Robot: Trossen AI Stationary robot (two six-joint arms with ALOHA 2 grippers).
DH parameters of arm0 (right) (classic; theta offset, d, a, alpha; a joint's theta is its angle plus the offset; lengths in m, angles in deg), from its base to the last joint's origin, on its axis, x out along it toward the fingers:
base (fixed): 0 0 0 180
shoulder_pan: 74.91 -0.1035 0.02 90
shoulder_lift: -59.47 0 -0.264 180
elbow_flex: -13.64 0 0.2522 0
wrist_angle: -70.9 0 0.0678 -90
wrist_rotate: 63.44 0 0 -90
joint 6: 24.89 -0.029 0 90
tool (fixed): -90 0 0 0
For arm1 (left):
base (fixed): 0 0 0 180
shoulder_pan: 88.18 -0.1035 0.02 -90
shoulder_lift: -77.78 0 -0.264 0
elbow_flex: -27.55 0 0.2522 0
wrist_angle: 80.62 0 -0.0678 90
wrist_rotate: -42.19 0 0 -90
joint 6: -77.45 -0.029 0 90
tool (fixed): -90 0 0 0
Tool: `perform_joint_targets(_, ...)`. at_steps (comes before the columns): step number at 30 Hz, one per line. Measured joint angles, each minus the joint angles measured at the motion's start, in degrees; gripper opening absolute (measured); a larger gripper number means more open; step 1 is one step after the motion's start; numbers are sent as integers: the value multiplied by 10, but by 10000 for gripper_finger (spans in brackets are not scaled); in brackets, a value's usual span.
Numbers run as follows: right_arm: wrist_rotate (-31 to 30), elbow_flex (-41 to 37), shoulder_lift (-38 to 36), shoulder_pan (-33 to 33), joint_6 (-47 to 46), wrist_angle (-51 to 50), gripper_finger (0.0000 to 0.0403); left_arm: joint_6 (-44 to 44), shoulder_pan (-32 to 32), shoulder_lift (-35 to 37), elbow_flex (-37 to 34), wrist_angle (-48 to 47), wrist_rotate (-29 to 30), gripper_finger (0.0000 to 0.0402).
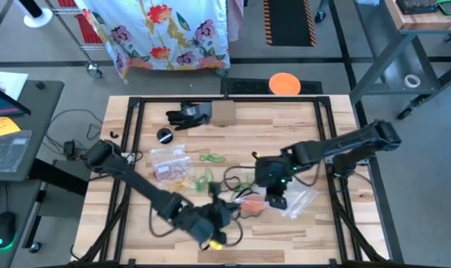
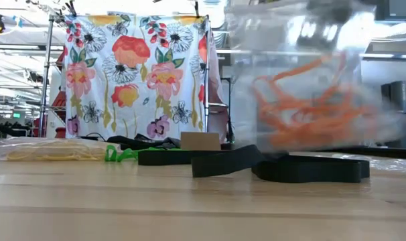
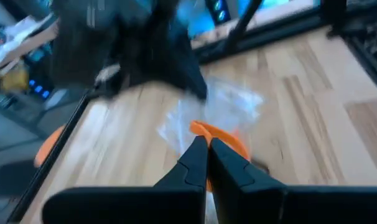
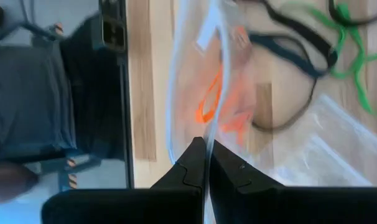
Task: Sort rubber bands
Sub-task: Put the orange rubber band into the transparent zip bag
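At the near edge of the table (image 1: 300,238), the left gripper (image 1: 224,211) sits high with its two fingers pressed together, pinching an orange band (image 3: 204,129) at the tips. Just beyond those tips lies a clear bag of orange bands (image 1: 254,204), one bag, and how many loops are inside I cannot tell. Right beside it the right gripper (image 1: 273,195) has its two fingers (image 4: 195,163) closed flat on the edge of that clear bag, the film rising from between them; from table height the bag (image 2: 310,87) shows lifted off the wood, with orange loops tangled inside.

Under and around it, black bands (image 2: 310,167) lie flat on the table, at least two big loops. A second clear bag (image 1: 304,199) lies near the right gripper, on the side away from the left arm.

Moving farther out, green bands (image 1: 210,158) are loose on the wood, at least three loops in two clusters. Next to them lie two more clear bags, a bag of yellow bands (image 1: 175,179) and a bag of red bands (image 1: 168,168), touching each other.

At the far edge sit one cardboard box (image 1: 223,112), one black glove (image 1: 187,115) and one round black cap (image 1: 164,135).
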Motion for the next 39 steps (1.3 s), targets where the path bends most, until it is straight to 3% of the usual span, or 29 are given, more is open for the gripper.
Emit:
perform_joint_targets(3,36,0,26,17,21,0,5,-50,-30,0,-21,83,-43,0)
perform_joint_targets(12,116,0,71,32,41,29,5,-29,-91,-36,-23,149,-181,0)
perform_joint_targets(25,114,4,54,34,42,45,5,-6,-98,-48,-24,110,-208,0)
perform_joint_targets(30,113,4,49,34,42,42,5,-7,-94,-48,-24,112,-245,0)
perform_joint_targets(39,112,4,49,34,40,47,5,-7,-99,-48,-24,112,-242,0)
